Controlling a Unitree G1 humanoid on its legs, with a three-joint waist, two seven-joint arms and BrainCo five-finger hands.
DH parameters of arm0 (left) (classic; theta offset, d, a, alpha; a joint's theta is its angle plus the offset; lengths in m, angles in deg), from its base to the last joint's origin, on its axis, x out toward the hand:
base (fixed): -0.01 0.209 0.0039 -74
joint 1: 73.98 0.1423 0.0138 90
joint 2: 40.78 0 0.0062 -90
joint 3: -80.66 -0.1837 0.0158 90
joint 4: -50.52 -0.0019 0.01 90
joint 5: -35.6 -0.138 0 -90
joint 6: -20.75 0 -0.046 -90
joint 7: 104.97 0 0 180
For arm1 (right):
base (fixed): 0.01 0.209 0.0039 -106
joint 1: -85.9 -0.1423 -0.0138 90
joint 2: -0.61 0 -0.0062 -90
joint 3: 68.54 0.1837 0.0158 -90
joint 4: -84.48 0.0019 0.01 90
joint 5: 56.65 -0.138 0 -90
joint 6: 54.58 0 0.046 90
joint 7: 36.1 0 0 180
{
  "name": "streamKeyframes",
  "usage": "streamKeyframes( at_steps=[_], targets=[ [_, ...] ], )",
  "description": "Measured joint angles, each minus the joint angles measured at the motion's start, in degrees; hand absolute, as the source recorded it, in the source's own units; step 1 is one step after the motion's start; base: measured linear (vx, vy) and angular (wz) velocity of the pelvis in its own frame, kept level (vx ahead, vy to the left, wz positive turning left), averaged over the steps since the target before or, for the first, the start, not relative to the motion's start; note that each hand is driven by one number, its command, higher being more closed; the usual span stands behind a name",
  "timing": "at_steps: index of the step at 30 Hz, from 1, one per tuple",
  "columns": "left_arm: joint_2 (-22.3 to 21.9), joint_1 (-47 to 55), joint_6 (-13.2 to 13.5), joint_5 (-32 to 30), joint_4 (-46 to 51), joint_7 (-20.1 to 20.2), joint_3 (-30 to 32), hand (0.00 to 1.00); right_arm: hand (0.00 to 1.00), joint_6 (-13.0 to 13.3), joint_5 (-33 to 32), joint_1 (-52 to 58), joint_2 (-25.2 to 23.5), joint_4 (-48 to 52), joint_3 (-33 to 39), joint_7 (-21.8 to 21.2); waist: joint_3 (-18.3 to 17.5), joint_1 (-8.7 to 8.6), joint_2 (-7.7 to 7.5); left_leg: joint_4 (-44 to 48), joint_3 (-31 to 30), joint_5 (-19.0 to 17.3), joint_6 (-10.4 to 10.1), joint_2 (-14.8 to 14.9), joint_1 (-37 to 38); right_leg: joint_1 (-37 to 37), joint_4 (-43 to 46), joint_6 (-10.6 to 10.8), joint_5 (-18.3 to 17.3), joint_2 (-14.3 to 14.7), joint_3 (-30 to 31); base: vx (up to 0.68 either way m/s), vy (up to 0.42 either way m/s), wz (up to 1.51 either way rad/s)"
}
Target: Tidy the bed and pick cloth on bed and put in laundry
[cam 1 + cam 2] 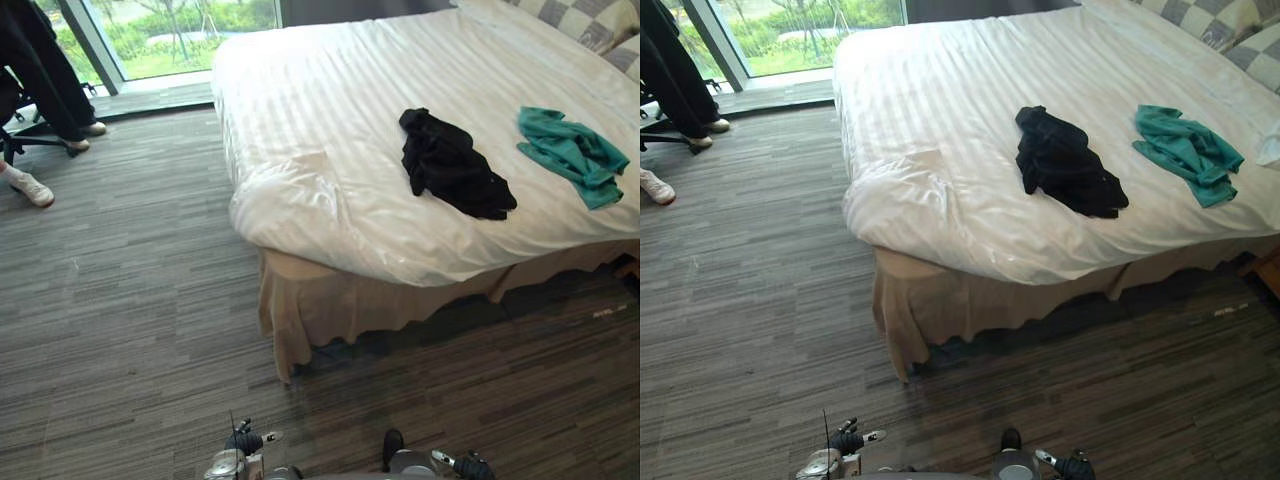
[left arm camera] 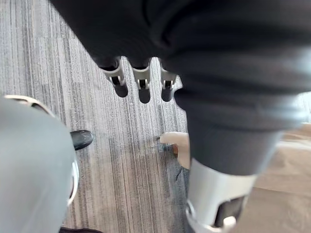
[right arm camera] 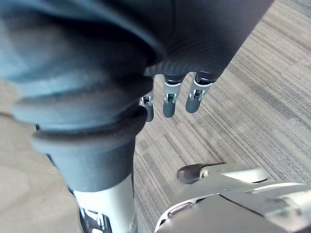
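Observation:
A crumpled black cloth (image 1: 452, 165) lies on the white striped bed (image 1: 320, 90), near its front edge. To its right on the same cover, a teal cloth (image 1: 574, 153) is spread loosely. The bed cover is rumpled at the near left corner (image 1: 300, 190). My left hand (image 2: 141, 82) hangs over the grey floor with straight fingers and nothing in them. In its own wrist view my right hand (image 3: 167, 99) hangs the same way, empty, above the floor. Both hands are well short of the bed.
A beige bed skirt (image 1: 330, 300) drops to the striped grey carpet (image 1: 130, 300). Checkered pillows (image 1: 580, 20) lie at the bed's far right. A person's legs and white shoes (image 1: 35, 185) show by a chair at the far left, near the window (image 1: 170, 35).

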Motion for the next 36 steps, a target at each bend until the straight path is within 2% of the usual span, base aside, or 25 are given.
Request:
streamKeyframes(
  at_steps=[10,11,12,13,14,15,16,17,18,19,20,22,23,25,27,28,31,32,33,34,35,36],
  targets=[
    [0.08,0.07,0.00,-1.73,0.01,0.71,-1.83,0.00,0.00,0.00,-0.04,0.06,0.70,-0.06,-1.17,0.02,-0.28,-0.01,0.45,-1.67,-0.60,1.53,-0.23,0.27,-0.19,1.00,-3.47,-0.68,1.90,0.92,-0.86,-0.05,-0.040,0.04],
    [0.10,0.12,-0.01,-1.28,0.43,0.78,-1.32,0.00,0.00,0.00,-0.11,0.07,0.61,-0.19,-1.66,0.00,0.09,0.01,0.34,7.45,-0.06,-0.69,-3.27,2.18,-3.45,0.81,-1.85,-2.05,-0.91,1.21,0.97,-0.01,-0.046,0.03],
    [0.22,0.12,0.00,-1.16,0.73,0.77,-0.76,0.00,0.00,0.01,-0.13,0.10,0.48,-0.28,-1.62,0.00,0.39,0.07,0.14,10.67,-0.12,-0.89,-3.52,2.68,-4.80,0.81,-1.35,-1.90,-1.13,0.98,1.16,0.01,-0.084,0.07],
    [0.13,0.01,0.12,0.52,2.32,0.83,2.16,0.00,0.00,0.02,-0.21,0.08,0.20,-0.27,-1.59,-0.02,0.88,0.28,-1.38,23.85,-0.74,-0.78,-3.26,4.87,-9.82,1.08,1.23,-2.28,-2.91,0.41,1.80,-0.02,-0.091,0.02],
    [0.06,0.09,0.30,1.90,2.98,0.75,3.23,0.00,0.00,0.06,-0.24,0.22,0.22,-0.01,-1.65,-0.02,1.57,0.49,-0.51,29.56,-1.01,-0.23,-2.46,6.32,-11.90,1.37,2.23,-2.20,-3.77,0.40,1.88,-0.06,-0.097,-0.12],
    [-0.98,0.35,0.52,4.90,3.58,0.69,4.37,0.00,0.00,0.11,-0.26,0.78,0.35,0.44,-1.56,0.22,2.59,1.23,0.87,36.72,-1.43,2.13,-2.31,8.36,-13.99,2.76,3.35,-2.17,-5.00,0.78,2.56,-0.03,-0.053,-0.26],
    [-1.10,0.51,0.76,6.61,3.66,0.69,4.45,0.00,0.00,0.11,-0.26,1.61,0.38,0.98,-1.59,0.22,2.57,1.81,0.25,38.63,-1.33,4.36,-2.90,8.45,-14.13,3.47,3.42,-2.22,-5.24,0.17,3.43,0.03,-0.033,-0.34],
    [-1.25,0.75,1.28,7.92,3.64,0.71,4.42,0.00,0.00,0.07,-0.23,1.71,0.35,2.23,-1.51,0.21,2.21,2.05,0.36,37.41,-0.59,2.52,-1.46,7.85,-14.04,3.69,3.19,-2.22,-5.55,-0.50,4.58,0.09,-0.026,-0.27],
    [-1.51,0.76,1.47,8.35,3.64,0.84,4.24,0.00,0.00,0.12,-0.19,1.72,0.62,2.39,-1.47,0.21,2.41,1.92,0.83,35.09,0.01,1.32,-0.86,7.40,-14.05,3.11,3.09,-2.21,-5.55,-0.65,5.23,0.08,0.000,-0.36],
    [-2.01,0.81,1.69,8.36,3.57,0.81,4.06,0.00,0.00,0.05,-0.18,1.06,1.34,2.27,-1.49,0.19,2.54,1.73,1.65,27.54,0.62,0.01,-0.95,5.64,-14.10,1.73,2.89,-2.16,-5.53,-0.92,6.85,0.06,0.051,-0.48],
    [-2.39,0.82,1.76,8.34,3.56,0.75,3.98,0.00,0.00,-0.08,-0.14,0.68,1.63,2.22,-1.54,0.17,2.55,1.77,2.06,17.35,0.34,0.35,-1.40,3.51,-13.52,0.55,2.23,-1.66,-5.37,-1.16,8.16,0.05,0.072,-0.51],
    [-2.77,1.21,1.71,8.24,3.37,0.80,3.68,0.00,0.00,-0.07,-0.10,0.70,2.10,2.24,-1.54,0.17,2.21,1.84,3.16,6.04,-1.02,1.43,-2.74,2.37,-12.32,0.37,0.76,-0.76,-4.86,-0.57,8.94,0.06,0.103,-0.41],
    [-3.36,1.29,1.74,8.15,3.29,0.89,2.44,0.00,0.00,-0.14,-0.07,0.94,2.89,2.10,-1.51,0.23,1.83,2.04,5.00,3.92,-2.84,3.48,-1.58,2.57,-12.38,0.92,-0.69,0.18,-4.25,0.57,9.68,0.12,0.171,-0.43],
    [-2.85,1.03,1.74,7.64,2.95,0.94,1.36,0.00,0.00,-0.21,-0.01,1.19,2.81,2.14,-1.60,0.14,1.33,2.07,3.84,5.43,-3.10,2.65,0.00,0.76,-12.92,1.93,-2.29,1.10,-3.99,-0.65,10.78,0.17,0.174,-0.19],
    [-1.43,1.02,1.70,7.01,2.35,1.01,-0.01,0.00,0.00,-0.22,0.03,1.26,1.70,2.14,-1.33,0.00,0.96,1.43,2.37,4.87,-3.09,1.39,1.51,-1.70,-11.55,1.51,0.41,2.66,-6.15,-3.04,11.14,0.28,0.177,0.07],
    [-1.30,0.75,1.57,6.93,2.35,1.07,-0.13,0.00,0.00,-0.32,0.03,1.24,1.47,2.12,-0.30,-0.05,1.20,1.66,1.83,3.92,-1.95,0.66,1.95,-2.36,-9.72,-1.29,7.33,3.36,-8.00,-3.81,11.66,0.24,0.125,-0.18],
    [-0.19,0.86,1.01,6.44,2.13,1.08,-0.68,0.00,0.00,-0.31,0.02,-0.96,1.11,2.14,-0.11,-0.18,1.23,2.27,1.77,3.58,0.51,0.56,2.48,-1.09,-6.52,-8.00,23.01,4.16,-8.52,-3.16,9.82,0.24,0.079,-0.50],
    [0.26,0.76,0.86,6.39,1.92,1.08,-2.03,0.00,0.00,-0.18,0.02,-1.49,1.13,2.16,-0.02,-0.18,1.35,1.79,1.62,3.48,0.42,0.21,2.95,-0.52,-5.56,-10.51,28.43,3.70,-8.38,-3.20,8.20,0.18,0.004,-0.21],
    [0.45,0.70,0.72,6.26,1.83,1.10,-2.98,0.00,0.00,-0.08,0.00,-1.76,1.19,2.16,-0.05,-0.22,1.67,1.14,2.15,3.51,0.18,0.06,3.01,0.20,-4.94,-11.66,30.76,2.69,-10.17,-2.88,6.89,0.24,-0.048,-0.05],
    [1.12,0.16,0.52,5.81,1.49,1.13,-3.96,0.00,0.00,-0.07,0.00,-2.10,1.02,2.14,-0.42,-0.08,1.74,0.84,1.89,3.58,-0.02,0.05,2.99,1.48,-4.25,-12.52,29.14,1.11,-12.58,-0.70,6.15,0.24,-0.110,0.00],
    [1.46,-0.20,0.41,5.79,0.96,1.13,-3.95,0.00,0.00,-0.02,-0.04,-2.26,0.96,2.24,-0.98,-0.03,1.70,0.86,1.84,3.69,-0.13,0.01,2.84,2.45,-4.07,-12.77,25.13,0.49,-12.49,1.36,6.32,0.28,-0.162,-0.02],
    [1.86,-0.27,0.42,5.78,0.93,1.14,-3.92,0.00,0.00,0.14,-0.04,-2.41,0.77,2.30,-1.52,-0.01,1.69,0.86,1.38,3.92,-0.22,-0.17,2.33,2.63,-4.01,-12.46,18.68,-0.80,-10.05,2.93,6.37,0.27,-0.194,0.13]
  ],
)
